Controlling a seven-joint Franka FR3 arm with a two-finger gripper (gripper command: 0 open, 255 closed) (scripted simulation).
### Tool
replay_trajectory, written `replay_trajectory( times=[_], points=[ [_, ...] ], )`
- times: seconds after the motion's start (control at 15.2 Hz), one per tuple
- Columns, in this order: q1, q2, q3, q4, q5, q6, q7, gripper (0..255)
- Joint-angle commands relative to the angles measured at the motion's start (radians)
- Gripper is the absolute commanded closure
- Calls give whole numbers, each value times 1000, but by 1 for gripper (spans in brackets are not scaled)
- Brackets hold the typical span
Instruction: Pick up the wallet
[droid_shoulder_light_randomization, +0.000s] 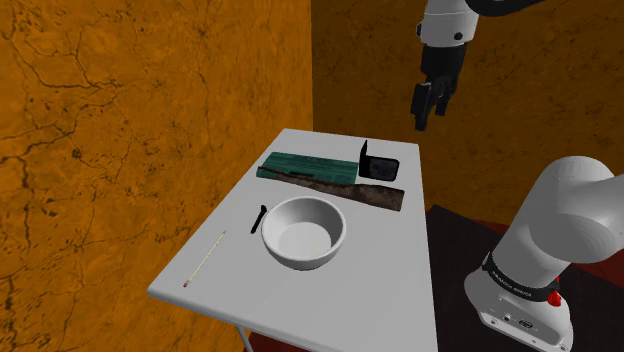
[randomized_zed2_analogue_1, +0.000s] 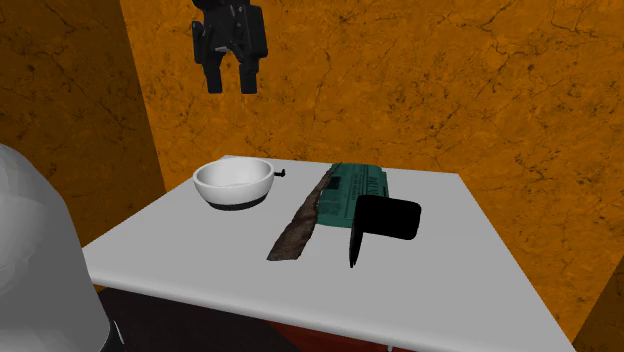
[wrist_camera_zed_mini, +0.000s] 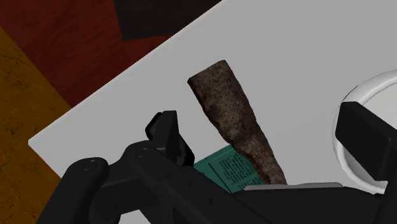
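Note:
The wallet (droid_shoulder_light_randomization: 378, 162) is black and stands half open on its edge at the far side of the white table (droid_shoulder_light_randomization: 350, 295). In the second exterior view the wallet (randomized_zed2_analogue_1: 380, 222) is right of a brown strip. My gripper (droid_shoulder_light_randomization: 428, 113) hangs high above the table, up and to the shoulder view's right of the wallet, open with nothing between its fingers. From the second exterior view the gripper (randomized_zed2_analogue_1: 230, 82) is above the bowl, fingers apart. In the wrist view the gripper (wrist_camera_zed_mini: 264, 143) looks down on the brown strip.
A white bowl (droid_shoulder_light_randomization: 303, 232) sits mid-table. A green book (droid_shoulder_light_randomization: 308, 166) and a rough brown strip (droid_shoulder_light_randomization: 350, 190) lie beside the wallet. A small black utensil (droid_shoulder_light_randomization: 259, 217) and a thin stick (droid_shoulder_light_randomization: 205, 258) lie near the table's left edge. Orange walls stand close behind.

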Motion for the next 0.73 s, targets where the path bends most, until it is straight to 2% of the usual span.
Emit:
replay_trajectory(
  times=[0.0,0.66],
  points=[
    [0,0,0,0,0,0,0,0],
    [-26,287,-115,-27,-48,327,-120,0]
  ],
)
